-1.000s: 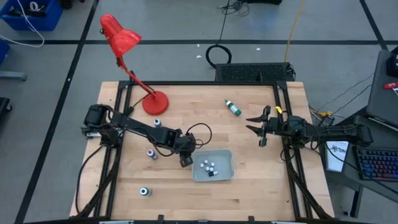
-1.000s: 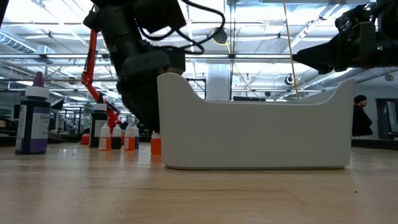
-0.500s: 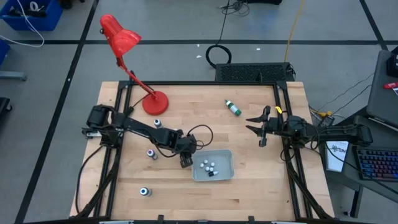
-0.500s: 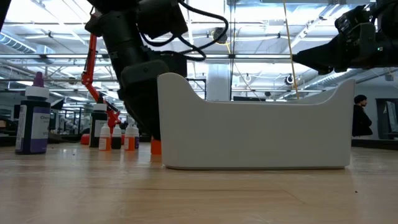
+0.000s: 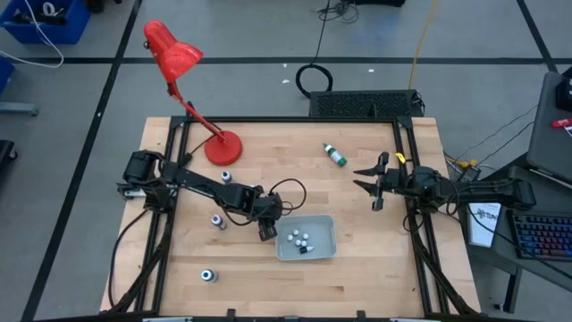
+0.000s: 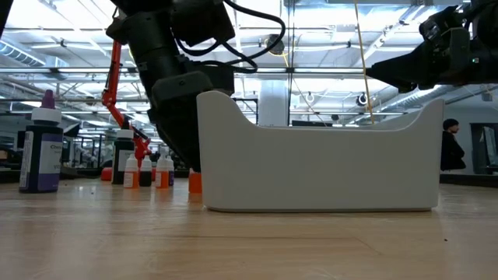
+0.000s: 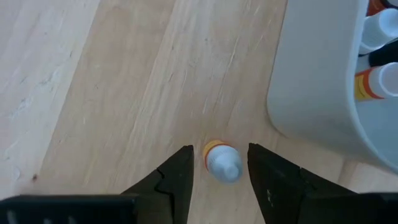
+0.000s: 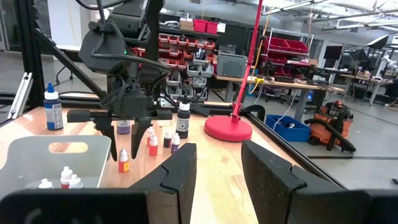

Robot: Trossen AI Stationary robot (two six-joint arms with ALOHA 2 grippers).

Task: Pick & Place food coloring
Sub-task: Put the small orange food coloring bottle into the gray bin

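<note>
Since the earlier frame the left end effector (image 7: 217, 171) has narrowed around one orange-collared bottle (image 7: 222, 163) standing just beside the tray (image 5: 306, 238), fingers not visibly touching it. Right end effector (image 5: 374, 186) hangs parted, empty, well apart. Several bottles (image 5: 298, 239) sit inside the tray.

No readable text anywhere I look: bottle labels, the storage bins behind me and the papers beside the tabletop are all illegible.
</note>
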